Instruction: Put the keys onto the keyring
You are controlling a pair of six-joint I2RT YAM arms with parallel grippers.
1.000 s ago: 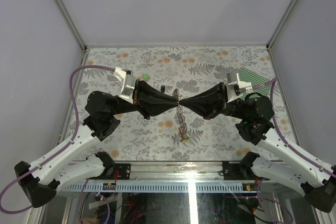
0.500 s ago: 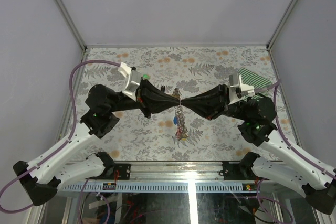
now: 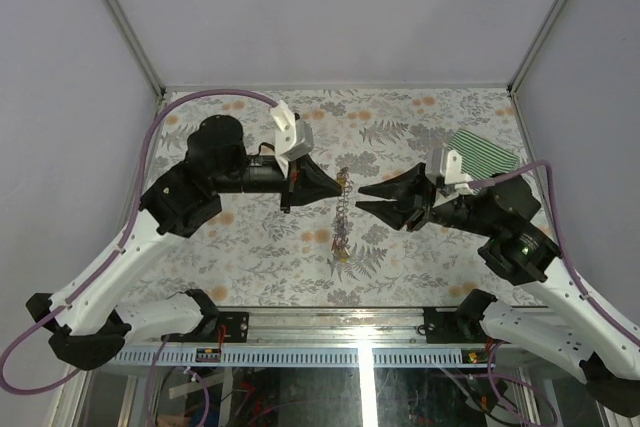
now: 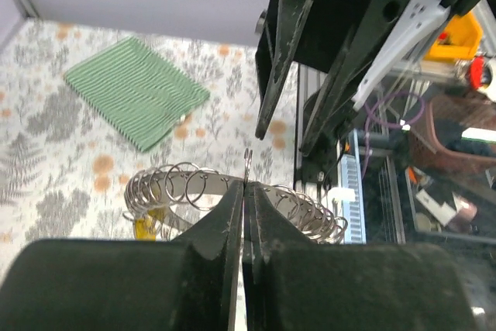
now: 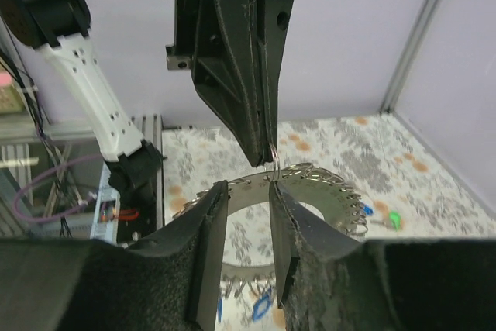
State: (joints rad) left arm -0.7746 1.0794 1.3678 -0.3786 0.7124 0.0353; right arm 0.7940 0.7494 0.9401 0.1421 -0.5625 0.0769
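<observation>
Grey metal keyring (image 5: 329,184) hangs pinched in my closed left claw (image 3: 337,185), so my right claw (image 3: 360,198), jaws apart mid-frame, should approach slowly without swinging it.

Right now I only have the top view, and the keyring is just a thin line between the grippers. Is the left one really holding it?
Observer: Yes. The left wrist view shows the left gripper shut on the rim of the keyring.
Operator: Any keys near it?
Observer: A yellow key sits right under the ring. I can't tell whether it is attached.
Operator: How does it look from the right side?
Observer: In the right wrist view the ring shows its wide open centre, and its rim appears between the open jaws of the right gripper.
</observation>
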